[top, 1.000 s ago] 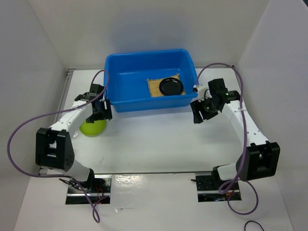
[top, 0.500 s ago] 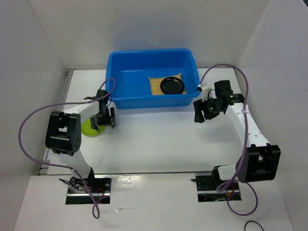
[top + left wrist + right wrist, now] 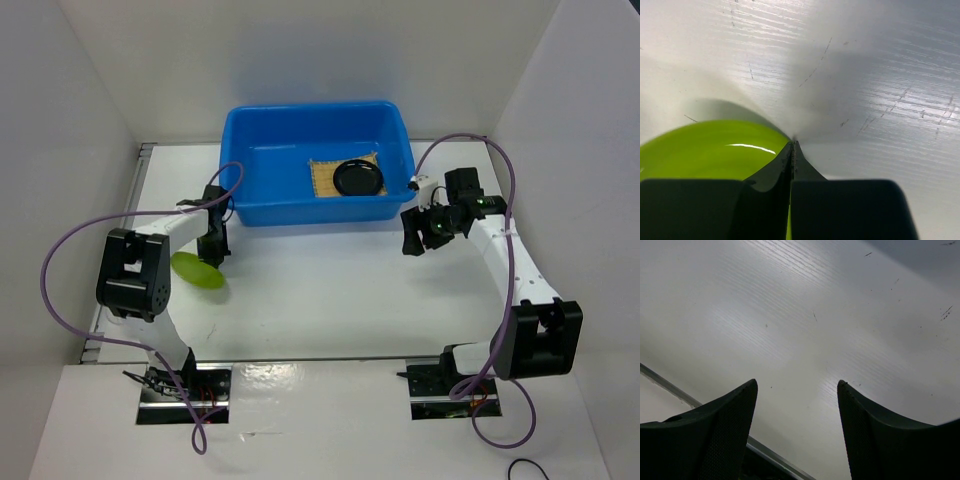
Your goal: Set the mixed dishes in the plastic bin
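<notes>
Left arm: the left gripper stands low over the bench, just in front of the bin's near left corner. Its jaws are closed down to a hairline on the rim of the green plate. In the left wrist view the two dark fingers meet at a point, a sliver of green shows between them, and the plate spreads out to the left of the tips. From above the plate looks tilted, hanging out to the near left side of the gripper. Whether its lower edge touches the bench cannot be told from these views. The plate is outside the bin.

Right arm: the right gripper hangs above the bench, just off the bin's near right corner. Its jaws are spread wide and hold nothing. The right wrist view shows only bare, lightly scratched white surface between the fingers.

Bin: the blue bin sits at the far middle of the bench, between the two arms. Inside, toward its right half, the woven mat lies flat on the floor. The black plate rests on the mat's right part, overlapping its edge.
</notes>
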### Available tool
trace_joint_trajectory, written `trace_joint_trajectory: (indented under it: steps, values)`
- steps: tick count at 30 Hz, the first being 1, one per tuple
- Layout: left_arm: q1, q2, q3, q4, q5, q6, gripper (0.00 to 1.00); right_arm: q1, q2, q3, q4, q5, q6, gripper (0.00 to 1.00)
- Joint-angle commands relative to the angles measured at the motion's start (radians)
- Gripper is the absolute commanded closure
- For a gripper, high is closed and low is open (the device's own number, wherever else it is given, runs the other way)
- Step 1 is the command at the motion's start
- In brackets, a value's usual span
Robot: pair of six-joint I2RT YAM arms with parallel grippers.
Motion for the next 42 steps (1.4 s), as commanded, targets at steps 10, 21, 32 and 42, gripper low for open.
trace_joint_trajectory:
  steps: [10, 21, 32, 42]
  values:
    - [-0.001, -0.023, -0.002, 0.013, 0.028, -0.007, 1.00, -0.014, -0.060, -0.020, 0.048, -0.015, -0.009, 0.30]
    - [-0.050, -0.094, -0.011, -0.039, 0.068, -0.017, 0.82, -0.014, -0.060, -0.020, 0.048, -0.015, -0.009, 0.30]
    - [-0.087, -0.255, 0.038, -0.142, 0.151, 0.003, 0.00, -0.014, -0.060, -0.020, 0.048, -0.015, -0.009, 0.30]
    - [-0.040, -0.553, -0.068, -0.168, 0.156, -0.328, 0.47, -0.014, -0.060, -0.020, 0.048, -0.015, -0.009, 0.30]
